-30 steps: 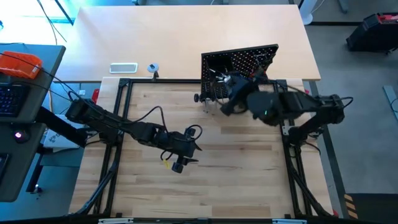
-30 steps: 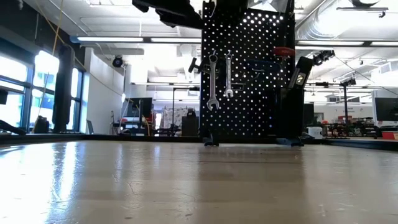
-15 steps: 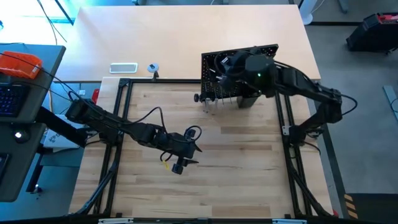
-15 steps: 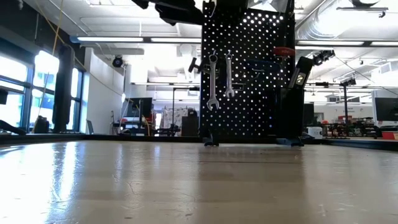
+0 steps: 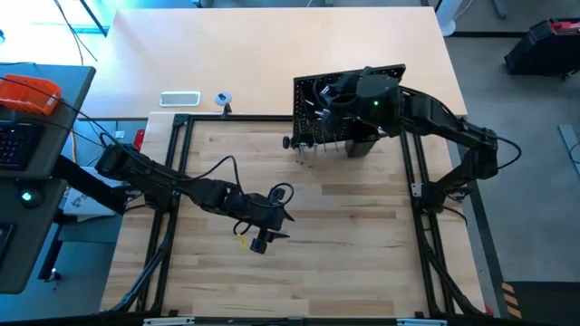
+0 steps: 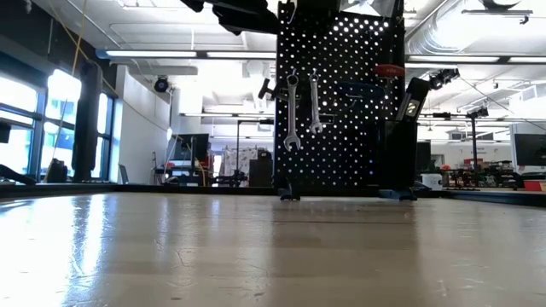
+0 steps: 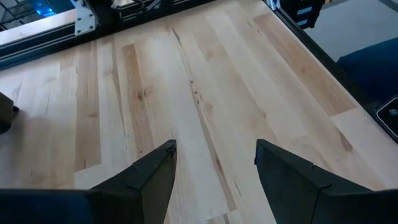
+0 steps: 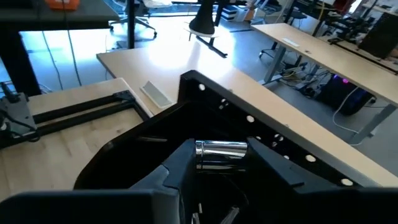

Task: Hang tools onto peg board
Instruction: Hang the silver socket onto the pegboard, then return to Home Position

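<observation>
Peg board at table's far edge

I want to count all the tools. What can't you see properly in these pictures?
- High view: the right arm covers much of the peg board, hiding its hooks and tools.
- Low view: the peg board's top is cut off by the picture's edge; beyond two wrenches, its dark tools blend in.
- Right wrist view: the right gripper holds a shiny metal piece; which tool, unclear.
</observation>
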### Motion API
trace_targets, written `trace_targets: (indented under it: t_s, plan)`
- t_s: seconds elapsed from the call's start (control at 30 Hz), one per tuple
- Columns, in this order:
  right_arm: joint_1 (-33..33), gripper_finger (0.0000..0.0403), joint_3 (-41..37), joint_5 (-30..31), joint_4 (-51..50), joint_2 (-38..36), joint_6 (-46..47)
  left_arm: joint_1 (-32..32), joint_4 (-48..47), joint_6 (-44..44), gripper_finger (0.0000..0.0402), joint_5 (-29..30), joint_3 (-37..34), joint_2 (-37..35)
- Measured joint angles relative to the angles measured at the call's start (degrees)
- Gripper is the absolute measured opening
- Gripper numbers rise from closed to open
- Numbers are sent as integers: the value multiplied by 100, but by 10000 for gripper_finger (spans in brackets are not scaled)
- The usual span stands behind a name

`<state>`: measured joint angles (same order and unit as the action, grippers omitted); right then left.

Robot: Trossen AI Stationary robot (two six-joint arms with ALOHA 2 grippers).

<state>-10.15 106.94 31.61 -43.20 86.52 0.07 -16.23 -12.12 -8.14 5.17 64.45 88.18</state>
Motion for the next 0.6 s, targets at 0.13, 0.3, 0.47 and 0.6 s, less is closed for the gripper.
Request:
trace_targets:
  t_s: [0.13,0.3,0.47,0.6]
  plan:
    - [0,137,0,-19,-35,0,-2,0,0,2,211,0,0,0]
    - [0,186,-2,-23,-32,0,-50,1,0,2,211,68,-1,0]
    - [14,215,-2,-28,-14,0,-167,0,-7,0,211,140,0,0]
    - [229,221,-11,-8,30,-67,-345,-34,-106,-116,211,428,0,-63]
